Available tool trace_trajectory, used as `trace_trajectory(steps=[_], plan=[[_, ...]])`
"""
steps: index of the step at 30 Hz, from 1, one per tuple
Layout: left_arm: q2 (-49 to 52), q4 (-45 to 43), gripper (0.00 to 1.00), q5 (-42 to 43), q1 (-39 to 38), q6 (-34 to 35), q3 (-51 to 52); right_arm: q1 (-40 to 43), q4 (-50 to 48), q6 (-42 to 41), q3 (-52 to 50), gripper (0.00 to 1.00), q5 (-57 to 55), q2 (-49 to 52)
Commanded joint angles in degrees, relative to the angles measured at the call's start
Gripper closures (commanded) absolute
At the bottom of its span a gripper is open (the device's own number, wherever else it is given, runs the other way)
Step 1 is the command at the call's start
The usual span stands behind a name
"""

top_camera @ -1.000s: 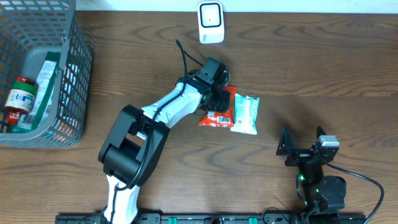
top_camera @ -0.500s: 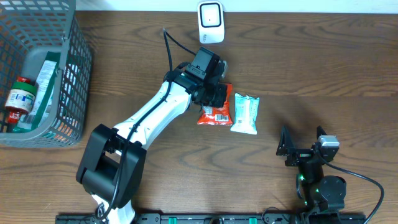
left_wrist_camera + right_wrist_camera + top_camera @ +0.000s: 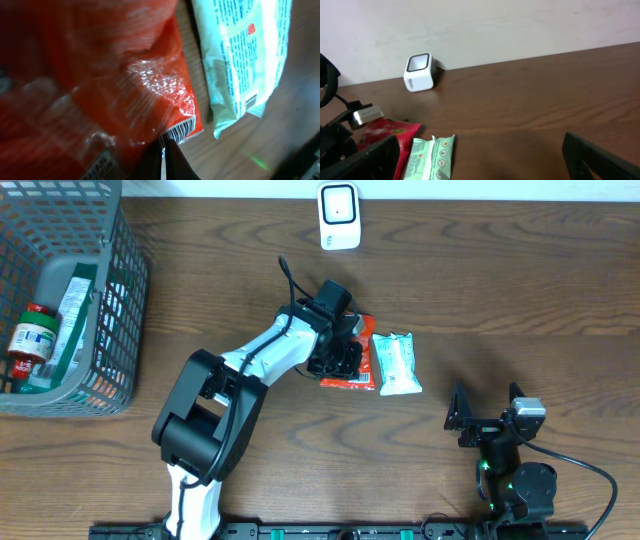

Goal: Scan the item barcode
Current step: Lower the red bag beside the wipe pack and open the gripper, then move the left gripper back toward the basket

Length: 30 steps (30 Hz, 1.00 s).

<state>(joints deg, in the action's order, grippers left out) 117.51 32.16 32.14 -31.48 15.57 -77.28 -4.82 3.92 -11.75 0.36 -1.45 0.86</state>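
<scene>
Near right, my right gripper [image 3: 485,412] idles, jaws wide and empty. At centre, the left gripper [image 3: 345,358] is pinched tight on the red snack packet [image 3: 115,75]. I judge the grasp made; next I'd lift its barcode [image 3: 179,131] toward the far scanner [image 3: 339,216].

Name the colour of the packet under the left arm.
Red-orange plastic packet; left wrist view shows best.
</scene>
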Motion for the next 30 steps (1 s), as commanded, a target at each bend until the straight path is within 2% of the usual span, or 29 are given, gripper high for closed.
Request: trace_trajectory(steps=[1,6,9,14,22,27,30], plan=[[2.1,0.8,0.93,0.9,0.1,-0.5,0.4,0.3,0.2,-0.2,0.0,0.01,0.1,-0.1],[-3.9,-0.9,0.92,0.4,0.1,-0.6,-1.1,0.3,0.2,-0.2,0.0,0.01,0.1,-0.1],[-7.1,-3.0,0.92,-6.9,0.1,-0.5,-1.1,0.3,0.2,-0.2,0.0,0.01,0.1,-0.1],[-6.0,-3.5,0.92,-15.4,0.1,-0.5,-0.7,0.3,0.2,-0.2,0.0,0.01,0.1,-0.1],[-0.8,-8.2,0.93,-20.3,0.2,-0.5,-0.6,0.3,0.2,-0.2,0.0,0.01,0.1,-0.1],[1.5,-9.4,0.92,-20.4,0.0,-0.5,-0.6,0.3,0.2,-0.2,0.0,0.01,0.1,-0.1],[0.4,-9.2,0.86,-19.9,-0.1,-0.5,-0.9,0.3,0.2,-0.2,0.0,0.01,0.0,-0.1]])
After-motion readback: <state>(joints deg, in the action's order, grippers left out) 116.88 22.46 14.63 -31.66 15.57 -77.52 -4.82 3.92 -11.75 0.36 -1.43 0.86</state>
